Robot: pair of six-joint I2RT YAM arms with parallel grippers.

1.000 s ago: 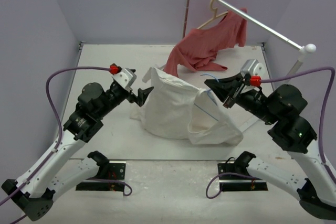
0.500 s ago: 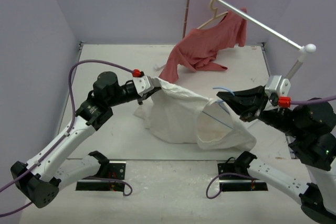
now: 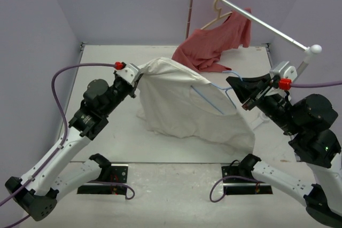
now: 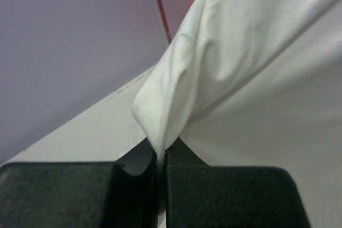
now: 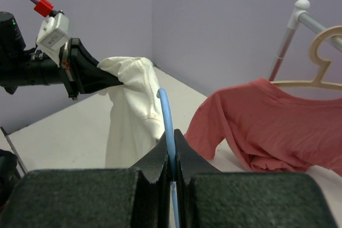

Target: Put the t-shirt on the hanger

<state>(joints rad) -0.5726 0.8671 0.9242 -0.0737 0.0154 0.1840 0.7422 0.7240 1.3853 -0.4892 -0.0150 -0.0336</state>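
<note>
While the left gripper (image 3: pixel 138 74) pinches a t-shirt (image 3: pixel 179 102) corner aloft, right gripper (image 3: pixel 235 85) clamped on the hanger (image 3: pixel 207 99), wire against the t-shirt, hem draping onto the table (image 3: pixel 120 138), red shirt (image 3: pixel 208 52) behind.

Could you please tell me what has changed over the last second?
The left gripper took hold of the edge of the cream-white cotton t-shirt and drew it slightly back, spreading the cloth. The right gripper, shut on the thin light-blue wire hanger, drew away to the right. The salmon-red shirt and beige hanger stayed on the rail.
</note>
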